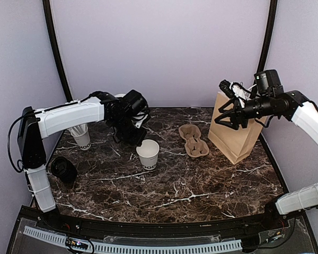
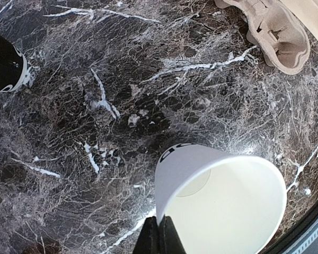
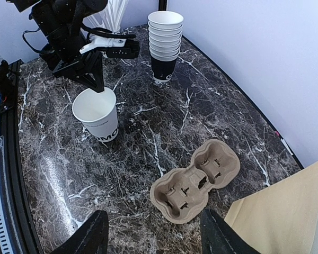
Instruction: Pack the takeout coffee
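No cup with a black lid shows in any view. A single lidless white paper cup (image 1: 148, 154) is held just above the marble table left of centre; it also shows in the right wrist view (image 3: 97, 114). My left gripper (image 1: 140, 143) is shut on the cup's (image 2: 222, 201) rim, one finger inside the wall and one outside, with the fingertips (image 2: 169, 241) pinching it. A brown pulp two-cup carrier (image 1: 193, 140) lies empty beside a standing brown paper bag (image 1: 234, 132). My right gripper (image 1: 230, 115) is open and empty, raised by the bag's top.
A stack of lidless white cups (image 3: 165, 39) stands at the back left, its dark bottom cup (image 2: 5, 69) near my left gripper. A white cup of sticks (image 1: 82, 137) and a pile of black lids (image 1: 63, 169) sit at the left. Purple walls enclose the table (image 1: 201, 185).
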Controlling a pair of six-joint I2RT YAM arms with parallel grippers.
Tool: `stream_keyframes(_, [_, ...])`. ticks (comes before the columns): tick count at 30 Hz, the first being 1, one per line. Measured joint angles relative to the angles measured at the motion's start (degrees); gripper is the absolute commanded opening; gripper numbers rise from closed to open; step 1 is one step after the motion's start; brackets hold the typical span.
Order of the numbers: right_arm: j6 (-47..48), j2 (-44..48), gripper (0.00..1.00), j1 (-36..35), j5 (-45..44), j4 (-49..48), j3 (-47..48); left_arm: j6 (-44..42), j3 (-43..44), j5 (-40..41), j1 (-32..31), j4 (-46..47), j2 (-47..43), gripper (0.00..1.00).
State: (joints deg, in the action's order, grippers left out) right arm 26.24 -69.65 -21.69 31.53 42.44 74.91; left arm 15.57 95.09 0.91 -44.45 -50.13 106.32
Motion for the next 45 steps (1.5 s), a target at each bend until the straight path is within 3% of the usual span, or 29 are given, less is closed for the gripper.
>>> stream_keyframes(24, [0.0,-0.7,0.61,0.0,0.4,0.0,-0.9,-0.4,-0.7,-3.3,0.6,3.4,2.7,0.02])
stream_keyframes(33, [0.0,-0.7,0.6,0.0,0.4,0.0,-1.4,-0.3,-0.7,-2.7,0.7,4.0,4.3,0.26])
stream_keyframes(41, [0.2,-0.7,0.61,0.0,0.4,0.0,-1.4,-0.1,2.0,1.1,0.8,1.0,3.9,0.39])
stream_keyframes(45, [0.3,-0.7,0.6,0.0,0.4,0.0,-1.4,1.3,1.4,5.0,0.8,-2.4,-0.5,0.44])
